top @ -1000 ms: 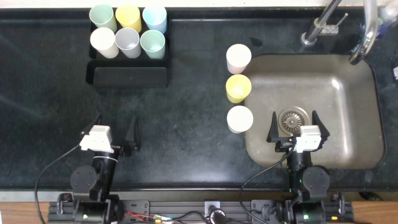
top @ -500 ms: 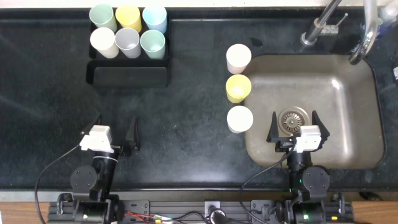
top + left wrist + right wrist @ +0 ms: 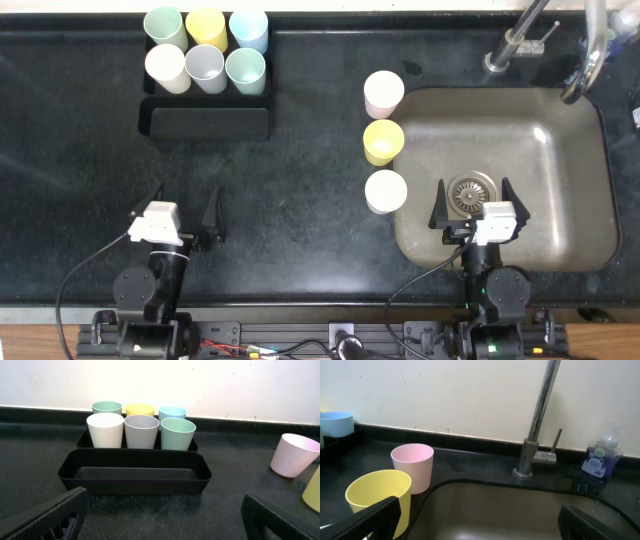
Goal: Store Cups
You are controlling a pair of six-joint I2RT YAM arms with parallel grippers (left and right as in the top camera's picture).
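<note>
Three loose cups stand in a line on the dark counter beside the sink: a pink cup, a yellow cup and a white cup. At the back left a black tray holds several cups in its two far rows, while its near row is bare. My left gripper is open and empty, near the front edge and facing the tray. My right gripper is open and empty over the sink's near side, with the pink cup and yellow cup ahead to its left.
The steel sink with its drain takes up the right side. A faucet and a soap bottle stand behind it. A wall runs along the counter's back edge. Open counter lies between the tray and the loose cups.
</note>
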